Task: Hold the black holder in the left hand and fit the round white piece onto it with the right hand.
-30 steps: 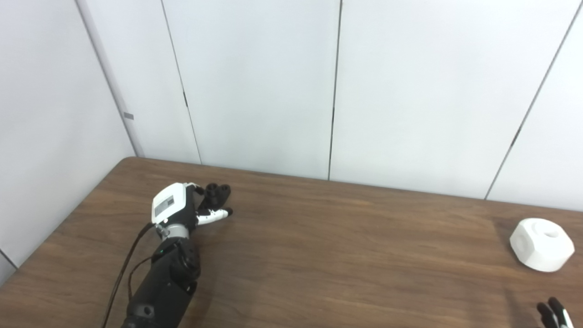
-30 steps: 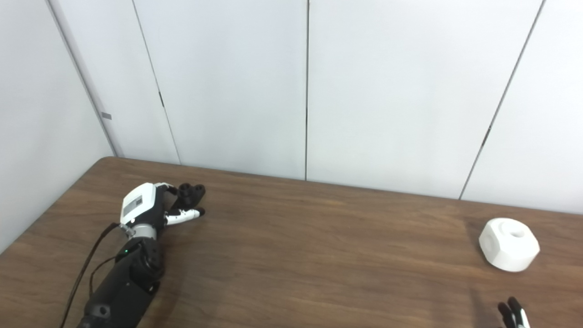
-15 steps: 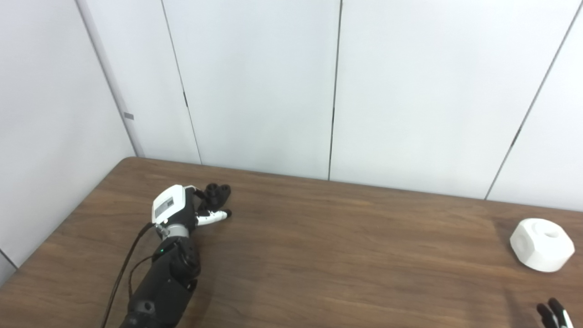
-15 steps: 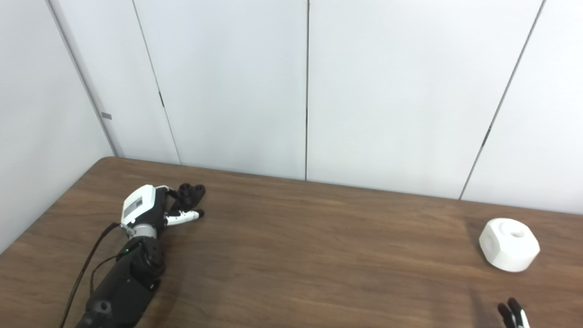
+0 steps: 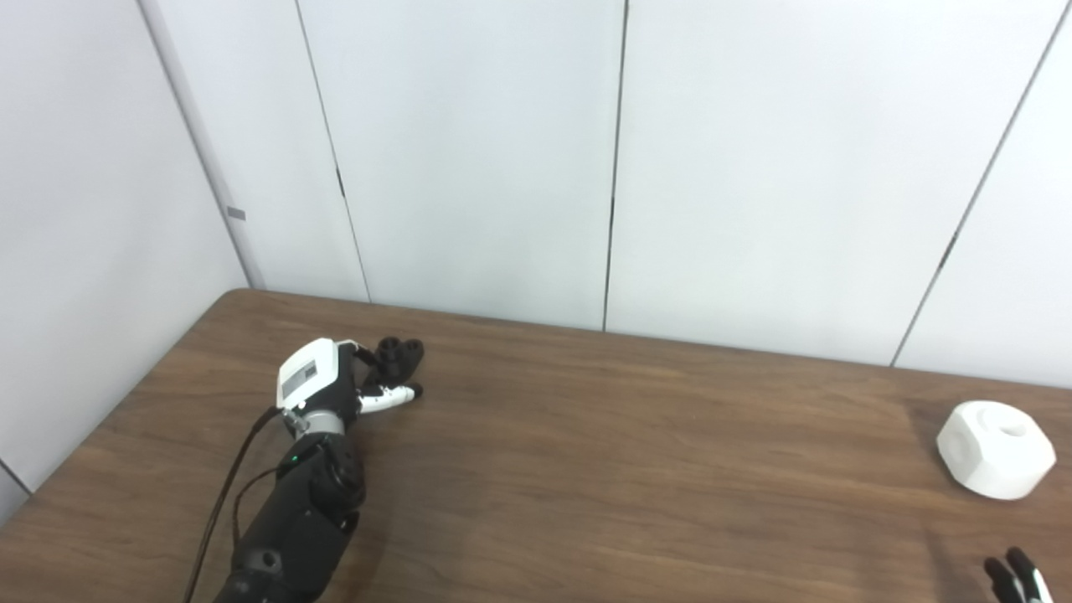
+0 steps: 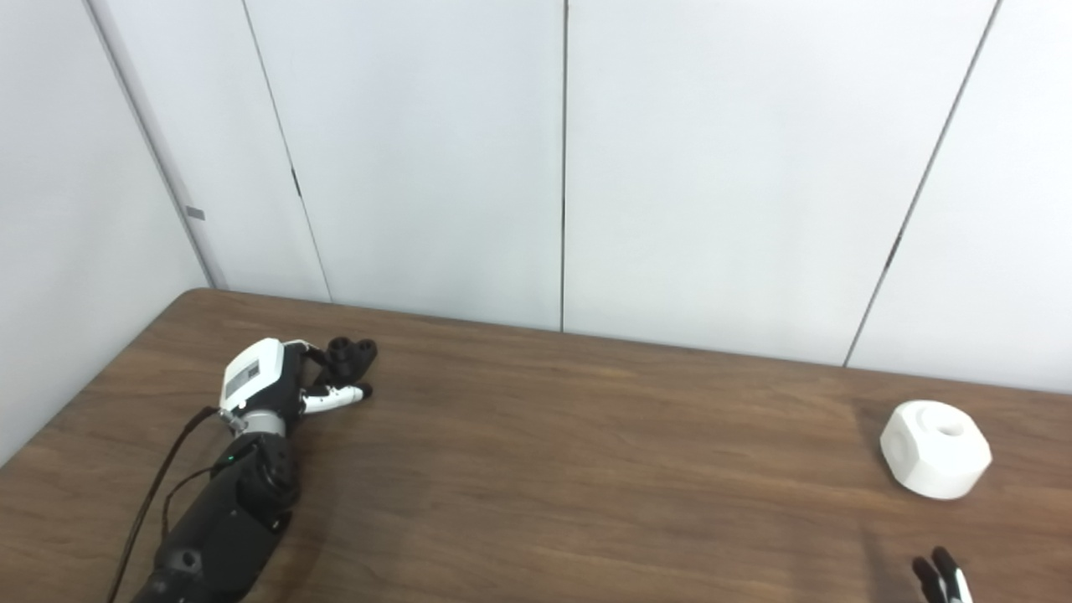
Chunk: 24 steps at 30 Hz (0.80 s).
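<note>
Left hand has dropped slightly lower vs 1 s ago, fingers curling round black holder at counter's far-left – grasp looks unfinished, can't tell. White piece untouched far right; right hand barely in view, state unclear.

Left hand reaches the black holder — white piece well apart, far right.

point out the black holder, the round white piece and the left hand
black holder (image 5: pixel 400 353), left eye view, on its top with the round openings
round white piece (image 6: pixel 935 450), right eye view, on its front face
left hand (image 5: pixel 322 387), left eye view, on its back
</note>
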### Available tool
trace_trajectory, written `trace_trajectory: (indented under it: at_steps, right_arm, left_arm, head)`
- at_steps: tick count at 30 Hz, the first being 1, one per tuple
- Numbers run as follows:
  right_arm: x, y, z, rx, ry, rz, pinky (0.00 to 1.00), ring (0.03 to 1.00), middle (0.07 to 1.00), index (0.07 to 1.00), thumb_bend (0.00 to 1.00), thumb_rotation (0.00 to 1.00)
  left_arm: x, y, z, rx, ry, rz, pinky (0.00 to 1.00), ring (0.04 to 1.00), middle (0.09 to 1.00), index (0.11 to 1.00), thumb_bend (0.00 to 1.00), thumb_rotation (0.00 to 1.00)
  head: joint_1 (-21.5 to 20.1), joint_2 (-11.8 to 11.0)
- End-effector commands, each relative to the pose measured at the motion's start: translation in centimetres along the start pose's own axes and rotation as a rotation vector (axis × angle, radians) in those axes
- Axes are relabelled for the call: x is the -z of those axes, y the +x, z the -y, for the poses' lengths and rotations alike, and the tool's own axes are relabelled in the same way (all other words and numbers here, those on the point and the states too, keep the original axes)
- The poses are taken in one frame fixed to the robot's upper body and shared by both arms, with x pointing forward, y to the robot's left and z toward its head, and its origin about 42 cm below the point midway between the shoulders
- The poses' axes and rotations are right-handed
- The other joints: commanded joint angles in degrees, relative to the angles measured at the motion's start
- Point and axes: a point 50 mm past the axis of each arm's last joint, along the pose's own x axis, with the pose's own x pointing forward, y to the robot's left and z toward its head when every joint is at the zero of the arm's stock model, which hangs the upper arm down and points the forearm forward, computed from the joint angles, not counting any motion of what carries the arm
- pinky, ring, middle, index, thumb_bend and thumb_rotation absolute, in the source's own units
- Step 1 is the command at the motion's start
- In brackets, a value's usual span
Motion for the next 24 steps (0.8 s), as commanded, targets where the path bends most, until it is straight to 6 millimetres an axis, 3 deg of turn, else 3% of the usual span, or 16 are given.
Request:
trace_trajectory:
  at_steps: [1, 8, 9, 10, 12, 24]
  right_arm:
    - [-0.92, -0.06, -0.24, 0.023, 0.014, 0.044, 1.0, 0.998, 0.96, 0.978, 0.53, 1.0]
    - [-0.85, -0.19, -0.11, 0.021, -0.007, 0.043, 1.0, 0.996, 0.964, 0.974, 0.54, 1.0]
    - [-0.85, -0.22, -0.1, 0.021, -0.01, 0.044, 1.0, 0.996, 0.964, 0.974, 0.54, 1.0]
    - [-0.92, -0.26, -0.1, 0.021, -0.013, 0.041, 1.0, 0.996, 0.964, 0.973, 0.54, 1.0]
    - [-1.02, -0.3, -0.1, 0.024, -0.016, 0.036, 1.0, 0.994, 0.964, 0.973, 0.54, 1.0]
    - [-1.13, -0.39, 0.14, 0.028, -0.042, 0.034, 1.0, 0.99, 0.962, 0.973, 0.48, 0.94]
  left_arm:
    - [-0.92, 1.22, -2.3, -0.051, 0.0, 0.028, 0.96, 0.922, 0.86, 0.661, 0.8, 0.31]
    - [-0.62, 1.27, -2.02, -0.048, -0.063, 0.028, 0.95, 0.915, 0.863, 0.591, 0.79, 0.15]
    - [-0.6, 1.2, -1.97, -0.053, -0.084, 0.03, 0.94, 0.917, 0.861, 0.542, 0.66, 0.11]
    - [-0.59, 1.13, -1.93, -0.058, -0.099, 0.035, 0.93, 0.917, 0.856, 0.515, 0.59, 0.09]
    - [-0.56, 1.07, -1.86, -0.063, -0.114, 0.038, 0.9, 0.91, 0.844, 0.49, 0.54, 0.06]
    - [-0.27, 1.02, -1.78, -0.046, -0.112, 0.055, 0.82, 0.882, 0.8, 0.486, 0.52, 0.05]
  head:
    - [0.0, 0.1]
    - [0.1, 0.0]
    - [0.1, 0.0]
    - [-0.1, 0.0]
    - [-0.2, 0.0]
    - [-0.3, 0.0]
